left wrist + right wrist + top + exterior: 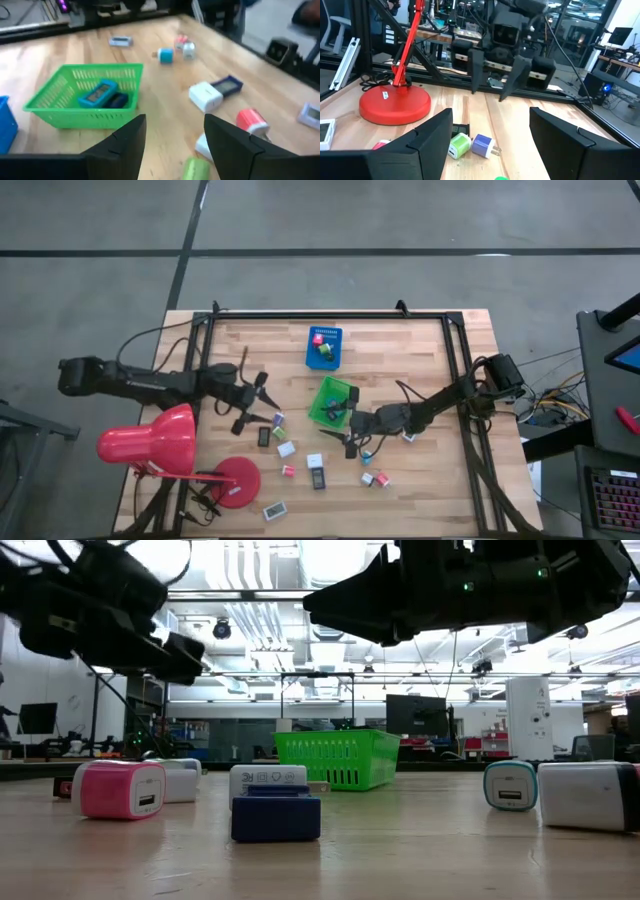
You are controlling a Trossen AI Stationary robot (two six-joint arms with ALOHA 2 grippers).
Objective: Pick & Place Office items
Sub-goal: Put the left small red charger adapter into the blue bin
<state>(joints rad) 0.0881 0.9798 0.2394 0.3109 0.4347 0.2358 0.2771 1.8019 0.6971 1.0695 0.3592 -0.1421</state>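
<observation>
We count the office items scattered over the near half of the counter (420, 345): two white cubes (286, 448), a pink cube (288, 470), a dark flat piece (318, 477), a second dark flat piece (264, 436), a teal cube (367, 457), a pair of small cubes (374, 478) and a flat white piece (273, 510) near the front edge; more already lie in the green tray (330, 401) and the blue tray (324, 346). We find the left gripper (258, 396) raised, its fingers spread and holding nothing, just left of the green tray, with a green cube (196, 169) and a red cube (251, 120) below it in its wrist view. We find the right gripper (340, 442) likewise spread and empty, just below the green tray, with a green cube (459, 145) and a purple-blue plug cube (482, 144) on the wood between its fingers. The red desk lamp (160, 442) stands at the left front corner. We judge the step in hand to be choosing and descending on one cube. To do it well we centre the fingers over a single piece, square them to its flat sides, keep neighbours outside the jaws, and send only one arm towards the green tray at a time, since the two arms stand near each other there
</observation>
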